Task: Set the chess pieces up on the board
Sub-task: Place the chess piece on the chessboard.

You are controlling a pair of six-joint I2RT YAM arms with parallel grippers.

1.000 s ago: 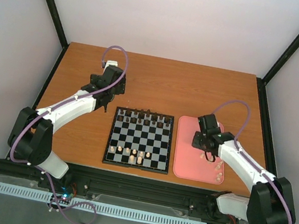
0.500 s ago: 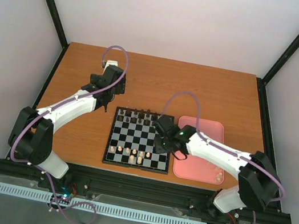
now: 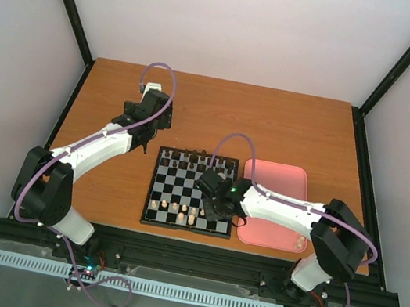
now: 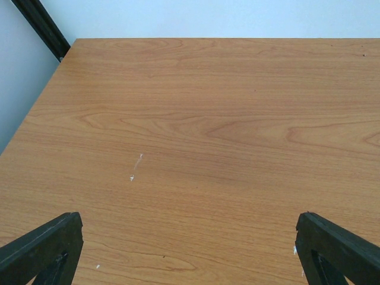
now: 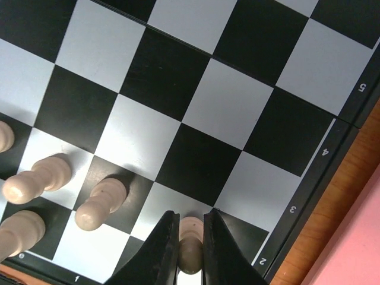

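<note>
The board (image 3: 153,184) lies at the middle of the table, with several cream chess pieces (image 3: 179,212) on its near rows. My right gripper (image 3: 212,207) hangs over the board's near right part, shut on one cream piece (image 5: 191,230). In the right wrist view that piece's base sits just above a white square of the second row, and four other cream pieces (image 5: 98,205) stand to its left. My left gripper (image 3: 141,139) stands open over bare wood beyond the board's far left corner, its fingers (image 4: 41,249) wide apart with nothing between them.
Dark brown pieces (image 3: 196,160) line the board's far rows. A pink tray (image 3: 279,184) lies right of the board, with a few cream pieces (image 3: 300,238) at its near right corner. The right arm reaches across the tray's middle.
My right arm has swung left from over the pink tray to over the board's near right part, carrying the cream piece. The left arm has not moved.
</note>
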